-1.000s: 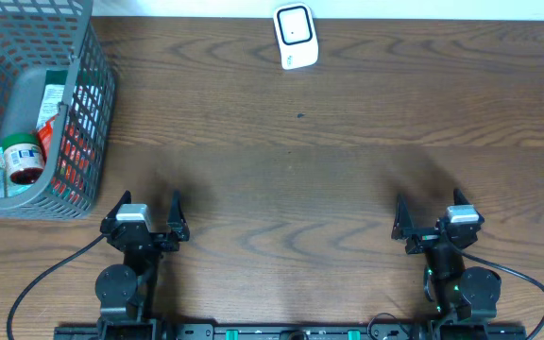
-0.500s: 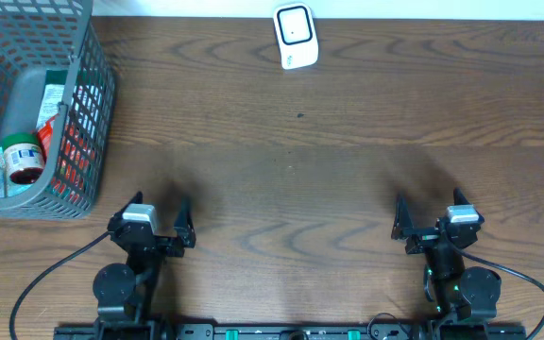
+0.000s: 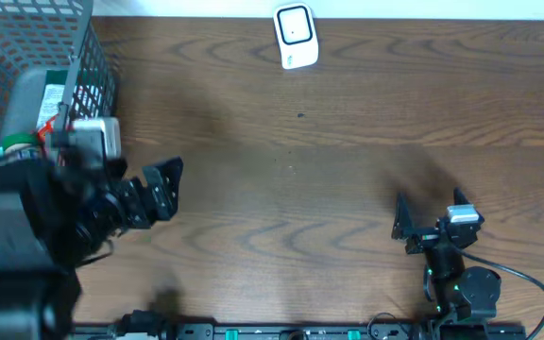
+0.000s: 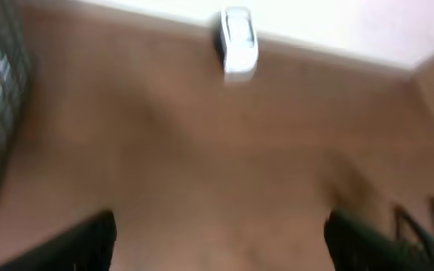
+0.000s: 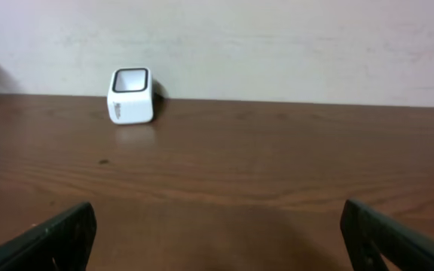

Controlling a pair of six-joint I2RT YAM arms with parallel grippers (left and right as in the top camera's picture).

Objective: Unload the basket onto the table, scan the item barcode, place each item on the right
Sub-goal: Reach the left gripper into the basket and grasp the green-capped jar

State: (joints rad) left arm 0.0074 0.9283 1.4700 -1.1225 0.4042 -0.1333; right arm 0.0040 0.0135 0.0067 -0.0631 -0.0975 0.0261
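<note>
We look low across the brown wood-grain counter [image 5: 277,181] toward a pale wall [image 5: 292,45] that closes off its far edge. A small white scanner [image 5: 131,96] stands on the counter just in front of that wall, left of centre. It is upright, with a dark-rimmed window on its top face (some grey marking on its front is too small to read). A tiny dark speck [image 5: 104,160] lies on the wood nearer to us, apart from the scanner. Our jaws stand wide apart, one dark tip in each lower corner, with only bare counter between them.
</note>
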